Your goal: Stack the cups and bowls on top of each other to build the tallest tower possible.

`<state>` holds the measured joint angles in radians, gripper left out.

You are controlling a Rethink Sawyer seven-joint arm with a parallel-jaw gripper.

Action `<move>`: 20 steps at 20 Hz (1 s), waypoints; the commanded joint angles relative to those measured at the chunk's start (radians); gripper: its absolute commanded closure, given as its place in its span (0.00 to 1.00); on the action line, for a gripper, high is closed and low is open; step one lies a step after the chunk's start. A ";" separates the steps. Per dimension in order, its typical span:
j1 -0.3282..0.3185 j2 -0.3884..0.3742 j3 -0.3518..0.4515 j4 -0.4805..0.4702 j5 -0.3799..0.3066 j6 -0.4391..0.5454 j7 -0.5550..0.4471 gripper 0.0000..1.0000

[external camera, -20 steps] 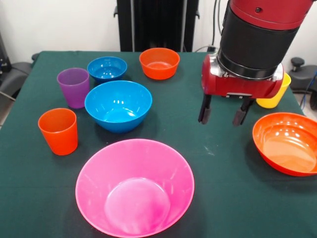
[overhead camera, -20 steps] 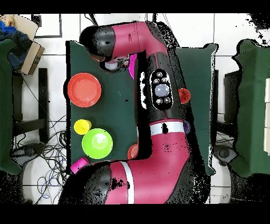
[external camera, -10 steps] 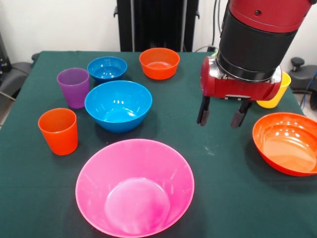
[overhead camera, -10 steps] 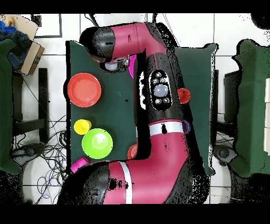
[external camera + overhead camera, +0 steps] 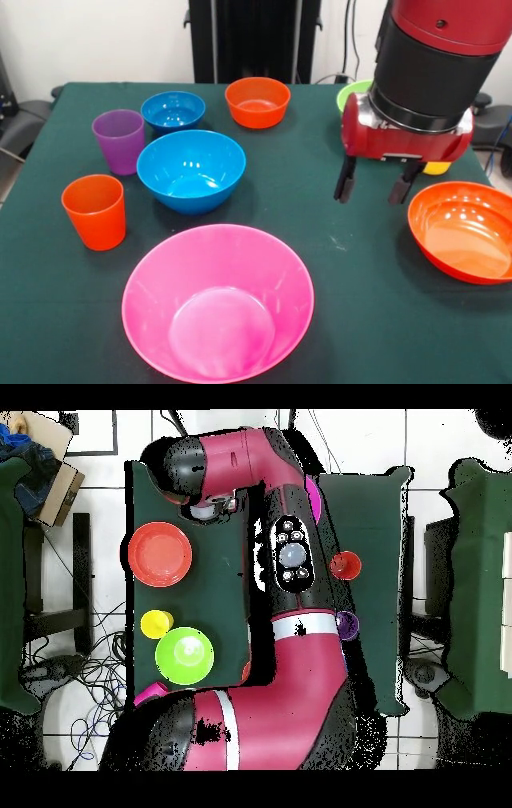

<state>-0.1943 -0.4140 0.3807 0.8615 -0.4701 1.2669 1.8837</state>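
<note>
My gripper (image 5: 374,184) hangs open and empty well above the table, left of the large orange bowl (image 5: 464,232). In the front view the very large pink bowl (image 5: 218,300) is nearest. The medium blue bowl (image 5: 190,170), small blue bowl (image 5: 172,110), small orange bowl (image 5: 257,102), purple cup (image 5: 119,142) and orange cup (image 5: 95,212) stand on the left. The lime green bowl (image 5: 352,94) and yellow cup (image 5: 436,168) peek out behind the arm. The overhead view shows the gripper (image 5: 208,509), large orange bowl (image 5: 160,554), yellow cup (image 5: 156,624), lime green bowl (image 5: 184,655) and magenta cup (image 5: 148,694).
Everything stands on a dark green cloth-covered table (image 5: 336,264). The robot's black pedestal (image 5: 254,38) rises at the far edge. In the overhead view the arm (image 5: 290,614) covers the middle of the table and hides most of the bowls there.
In the front view my gripper has shifted right, closer to the large orange bowl. It now uncovers the lime green bowl's rim and hides more of the yellow cup. It stays open.
</note>
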 commanded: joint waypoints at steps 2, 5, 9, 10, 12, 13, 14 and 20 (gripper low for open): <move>0.029 0.068 -0.002 0.084 -0.023 -0.034 -0.051 0.00; 0.033 0.071 -0.005 0.077 -0.026 -0.029 -0.053 0.00; 0.033 0.079 -0.005 0.072 -0.028 -0.036 -0.058 0.00; 0.034 0.082 -0.005 0.068 -0.029 -0.036 -0.058 0.00; 0.036 0.087 -0.004 0.063 -0.029 -0.035 -0.059 0.00; 0.036 0.088 -0.004 0.061 -0.028 -0.033 -0.060 0.00; 0.038 0.090 -0.004 0.060 -0.029 -0.033 -0.059 0.00; 0.045 0.100 -0.003 0.047 -0.028 -0.024 -0.054 0.00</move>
<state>-0.1763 -0.3616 0.3796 0.8612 -0.4698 1.2669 1.8837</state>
